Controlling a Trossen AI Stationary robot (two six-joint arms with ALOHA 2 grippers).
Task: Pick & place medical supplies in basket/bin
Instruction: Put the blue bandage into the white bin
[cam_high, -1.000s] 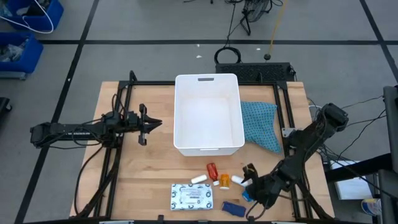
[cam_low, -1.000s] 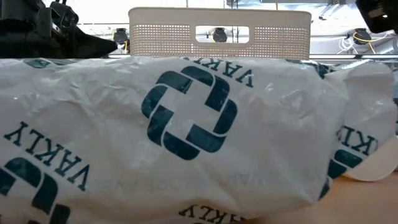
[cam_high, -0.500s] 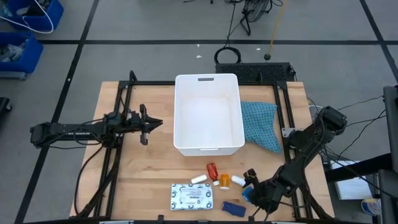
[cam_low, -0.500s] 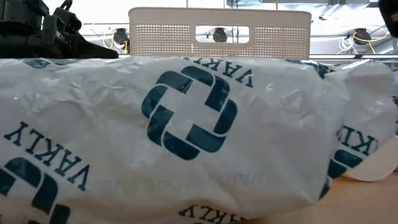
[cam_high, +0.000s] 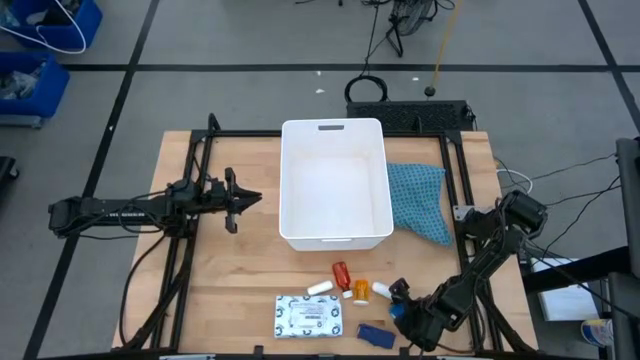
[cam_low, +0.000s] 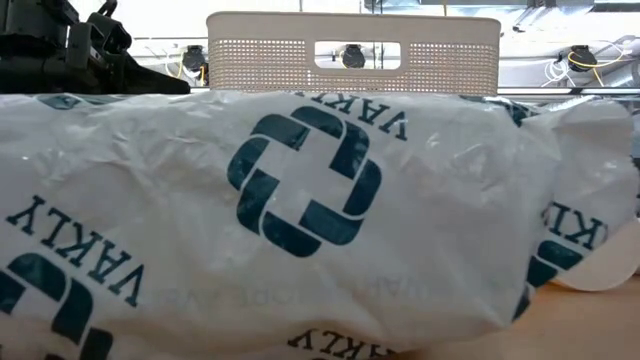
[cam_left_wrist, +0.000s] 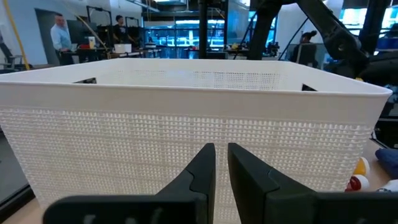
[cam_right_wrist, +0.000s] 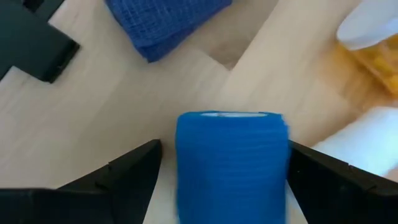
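The white bin (cam_high: 335, 185) stands mid-table. Near the front edge lie the supplies: a white patterned packet (cam_high: 308, 316), a white tube (cam_high: 320, 288), a red bottle (cam_high: 341, 273), an orange bottle (cam_high: 359, 290), a dark blue flat piece (cam_high: 372, 334) and a small blue roll (cam_right_wrist: 231, 165). My right gripper (cam_high: 399, 300) points steeply down over the roll, open, one finger (cam_right_wrist: 134, 171) on each side of it with a gap showing. My left gripper (cam_left_wrist: 221, 168) waits level at the bin's left wall, shut on nothing.
A teal cloth (cam_high: 420, 200) lies against the bin's right side. Black frame rails (cam_high: 190, 250) run along the table's left and right. The packet (cam_low: 290, 220) fills the low view, with the bin's slotted rim (cam_low: 352, 50) behind it. Bare wood lies left of the packet.
My right gripper has sunk toward the table near its front edge, coming down around the blue roll, and has stayed open. The supplies and the bin have not moved.
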